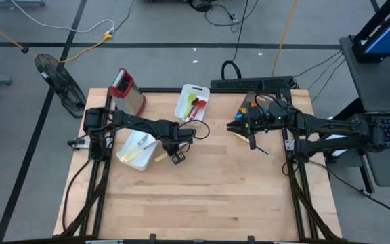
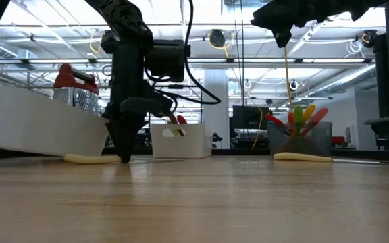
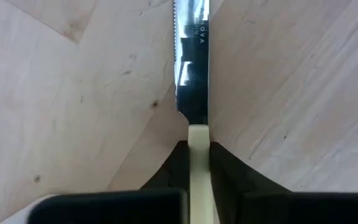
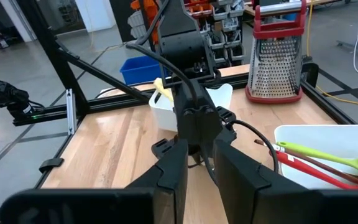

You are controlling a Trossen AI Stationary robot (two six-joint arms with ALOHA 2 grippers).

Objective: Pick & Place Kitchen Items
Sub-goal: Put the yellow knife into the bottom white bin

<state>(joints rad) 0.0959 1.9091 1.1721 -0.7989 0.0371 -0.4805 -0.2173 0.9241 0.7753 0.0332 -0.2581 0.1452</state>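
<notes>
Left end effector (image 3: 197,163) clenched on the cream-handled knife (image 3: 193,62), apparently lying flat, blade pointing away.

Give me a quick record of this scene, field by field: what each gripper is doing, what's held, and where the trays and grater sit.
left gripper: down at the table, shut on the knife
knife: cream handle, serrated blade lying on the table
right gripper: raised above the table, holding nothing visible
near tray: beside the left arm, holds cutlery
far tray: holds green and red utensils
grater: upright at the far left corner
</notes>
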